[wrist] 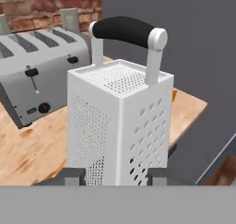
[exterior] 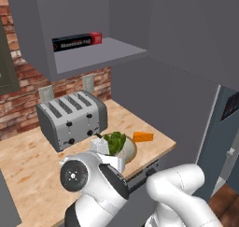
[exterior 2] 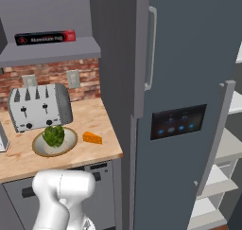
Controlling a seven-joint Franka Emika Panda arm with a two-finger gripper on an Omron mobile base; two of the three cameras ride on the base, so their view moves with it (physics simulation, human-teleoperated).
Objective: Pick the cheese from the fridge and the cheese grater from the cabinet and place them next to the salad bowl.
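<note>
The silver-white cheese grater (wrist: pixel 120 126) with a black top handle stands upright between my two dark fingertips (wrist: pixel 73 176), and my gripper (wrist: pixel 116 177) is shut on its lower sides. From the left base view the cheese grater (exterior: pixel 99 145) sits just left of the salad bowl (exterior: pixel 131 151), partly behind my arm. The salad bowl (exterior 2: pixel 69 142) holds green lettuce. The orange cheese (exterior: pixel 143 137) lies on the counter just right of the bowl, as the right base view also shows the cheese (exterior 2: pixel 92 138). Above the counter is the grey cabinet (exterior: pixel 105 53). The fridge (exterior 2: pixel 189 82) stands to the right.
A silver toaster (exterior: pixel 72 118) stands behind the bowl against the brick wall. A long black-and-red box (exterior: pixel 77 42) lies on the cabinet shelf. The fridge door (exterior 2: pixel 218 129) hangs open on the right, showing white shelves. The wooden counter (exterior: pixel 28 160) ends near the cheese.
</note>
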